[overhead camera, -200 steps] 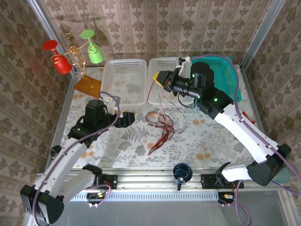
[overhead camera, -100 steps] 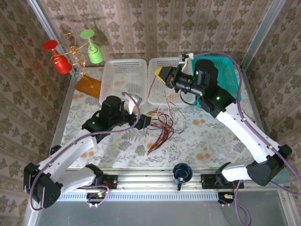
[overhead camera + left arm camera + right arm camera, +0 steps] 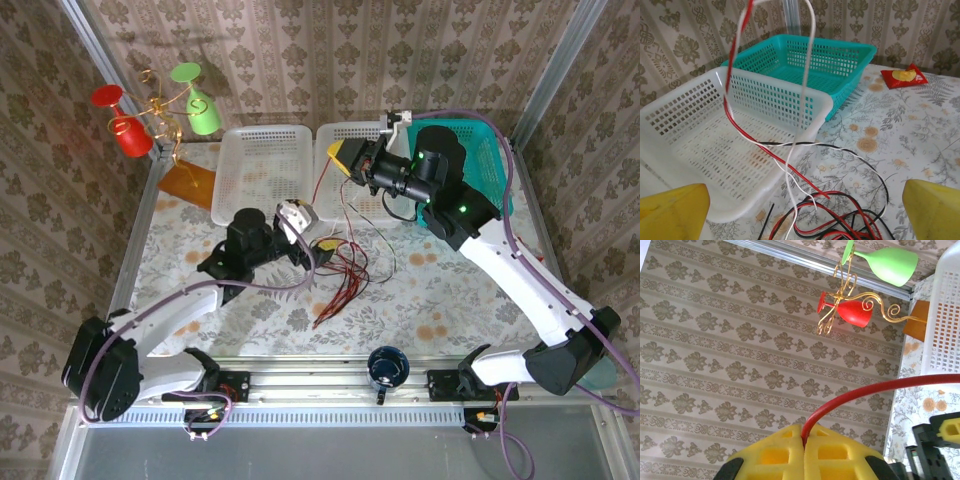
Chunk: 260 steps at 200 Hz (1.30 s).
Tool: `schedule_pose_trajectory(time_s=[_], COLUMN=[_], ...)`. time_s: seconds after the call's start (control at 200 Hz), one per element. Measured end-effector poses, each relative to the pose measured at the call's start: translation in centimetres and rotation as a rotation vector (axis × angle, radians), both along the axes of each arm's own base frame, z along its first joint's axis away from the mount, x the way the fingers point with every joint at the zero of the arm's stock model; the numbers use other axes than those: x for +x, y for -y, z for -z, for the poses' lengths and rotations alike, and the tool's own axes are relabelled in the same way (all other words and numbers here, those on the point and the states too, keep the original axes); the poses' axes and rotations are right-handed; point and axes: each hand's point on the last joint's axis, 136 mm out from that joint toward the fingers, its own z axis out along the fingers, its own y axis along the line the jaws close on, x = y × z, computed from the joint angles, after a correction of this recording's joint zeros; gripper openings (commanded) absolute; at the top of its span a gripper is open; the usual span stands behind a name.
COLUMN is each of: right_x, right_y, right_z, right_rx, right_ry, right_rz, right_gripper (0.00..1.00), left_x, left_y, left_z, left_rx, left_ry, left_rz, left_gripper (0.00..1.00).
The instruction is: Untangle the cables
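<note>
We see the floral surface carrying a white basket. Over the basket, the right claw is pinched tight on one red cable, held up in the air. The left claw gapes wide, with the cables, a red-and-black tangle, lying on the surface just ahead between its fingers.

A robot lab cell dressed as a home: aluminium frame, wallpaper panels, floral tablecloth.
</note>
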Motion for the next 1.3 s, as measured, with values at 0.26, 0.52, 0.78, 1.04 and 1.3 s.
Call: schedule_pose_trajectory(time_s=[0.26,0.52,0.78,1.04,1.3], right_x=[-0.2,-1.6,-1.8,-1.8,-1.0], right_y=[0.2,1.1,1.4,2.8,7.8], right_z=[-0.3,-2.2,-2.6,-3.2,-3.2], right_rx=[0.006,0.031,0.036,0.042,0.034], right_ry=[0.005,0.045,0.054,0.072,0.083], right_rz=[0.001,0.004,0.009,0.041,0.174], right_gripper=[0.0,0.0,0.0,0.0,0.0], left_x=[1.0,1.9,2.2,2.3,0.6], left_y=[2.2,4.8,6.8,7.4,3.7], left_z=[0.6,3.1,2.9,1.4,-3.6], left_rx=[-0.023,-0.024,-0.082,-0.123,-0.072], left_ry=[0.085,0.094,0.08,0.084,0.116], left_rz=[0.035,0.049,0.061,0.051,-0.013], left_gripper=[0.94,0.68,0.39,0.0,0.0])
